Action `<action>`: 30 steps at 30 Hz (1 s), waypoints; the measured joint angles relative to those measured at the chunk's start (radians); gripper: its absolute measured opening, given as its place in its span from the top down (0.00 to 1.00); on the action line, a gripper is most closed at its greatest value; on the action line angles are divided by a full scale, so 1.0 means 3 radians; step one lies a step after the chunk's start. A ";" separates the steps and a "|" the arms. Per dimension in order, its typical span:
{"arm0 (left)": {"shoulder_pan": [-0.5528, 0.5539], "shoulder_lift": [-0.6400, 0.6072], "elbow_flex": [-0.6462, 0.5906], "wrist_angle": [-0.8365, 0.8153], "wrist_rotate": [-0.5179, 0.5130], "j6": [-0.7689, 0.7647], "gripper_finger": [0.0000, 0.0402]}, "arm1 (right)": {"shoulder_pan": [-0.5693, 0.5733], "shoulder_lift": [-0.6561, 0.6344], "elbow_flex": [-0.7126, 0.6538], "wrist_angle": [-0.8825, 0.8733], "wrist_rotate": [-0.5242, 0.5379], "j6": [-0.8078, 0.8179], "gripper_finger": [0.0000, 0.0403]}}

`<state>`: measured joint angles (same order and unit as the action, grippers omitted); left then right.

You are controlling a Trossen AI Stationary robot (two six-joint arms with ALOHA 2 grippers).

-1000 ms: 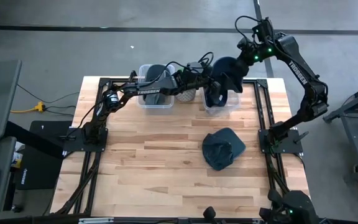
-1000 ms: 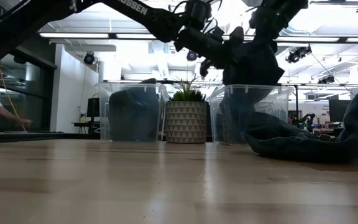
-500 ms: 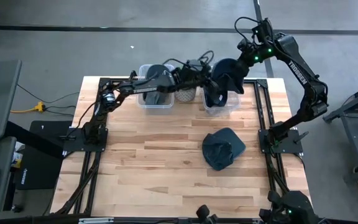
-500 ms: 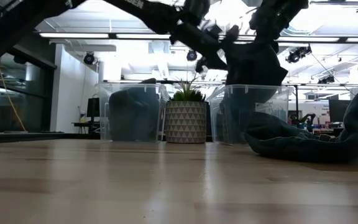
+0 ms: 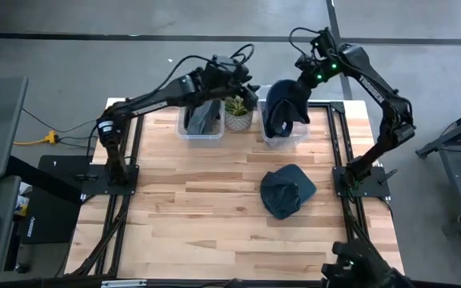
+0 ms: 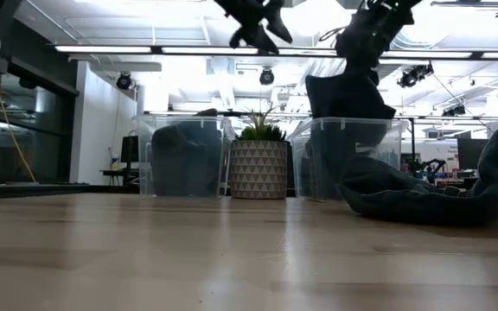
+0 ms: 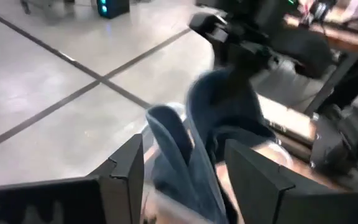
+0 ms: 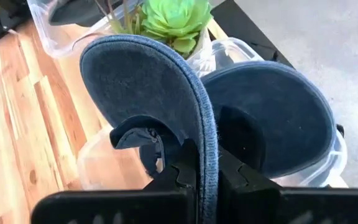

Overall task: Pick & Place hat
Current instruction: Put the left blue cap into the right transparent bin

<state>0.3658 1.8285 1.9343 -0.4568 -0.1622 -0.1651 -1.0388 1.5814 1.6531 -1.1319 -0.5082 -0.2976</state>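
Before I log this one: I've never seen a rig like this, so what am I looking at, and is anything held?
Two dark robot arms work at a wooden table. One camera looks straight down, one sits at table height, and one rides on each wrist. The right gripper is shut on a blue hat, holding it by the brim above the right clear bin. The left gripper is open and empty, raised near the right clear bin, and the left one holds another dark hat. A potted plant stands between the bins, and a third hat lies on the table.
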 joint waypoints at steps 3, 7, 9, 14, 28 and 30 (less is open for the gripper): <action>-0.0084 -0.0152 -0.0009 -0.0214 -0.0048 0.0049 0.61 | -0.0003 0.0114 0.0003 0.0053 -0.0029 0.0008 0.99; -0.0157 -0.0415 -0.0003 -0.0308 -0.0165 0.0191 0.65 | -0.0002 0.0335 0.0001 0.0064 -0.0049 0.0068 0.99; -0.0149 -0.0545 -0.0006 -0.0430 -0.0183 0.0312 0.66 | -0.0002 0.0430 0.0001 0.0110 -0.0053 0.0099 0.99; -0.0076 -0.0695 -0.0022 -0.0808 -0.0270 0.0560 0.67 | 0.0029 0.0630 0.0001 0.0166 0.0075 0.0228 0.99; 0.0420 -0.1093 -0.0009 -0.0963 0.0126 0.0866 0.67 | 0.0198 0.0767 0.0001 0.0045 0.0584 0.0531 0.93; 0.0474 -0.1108 -0.0004 -0.0946 0.0259 0.0886 0.67 | 0.0200 0.0767 0.0001 0.0052 0.0591 0.0547 0.85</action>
<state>0.5079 1.4961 1.9329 -0.7406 -0.0846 0.1007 -0.9787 1.8114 1.6535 -1.1164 -0.3309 -0.1334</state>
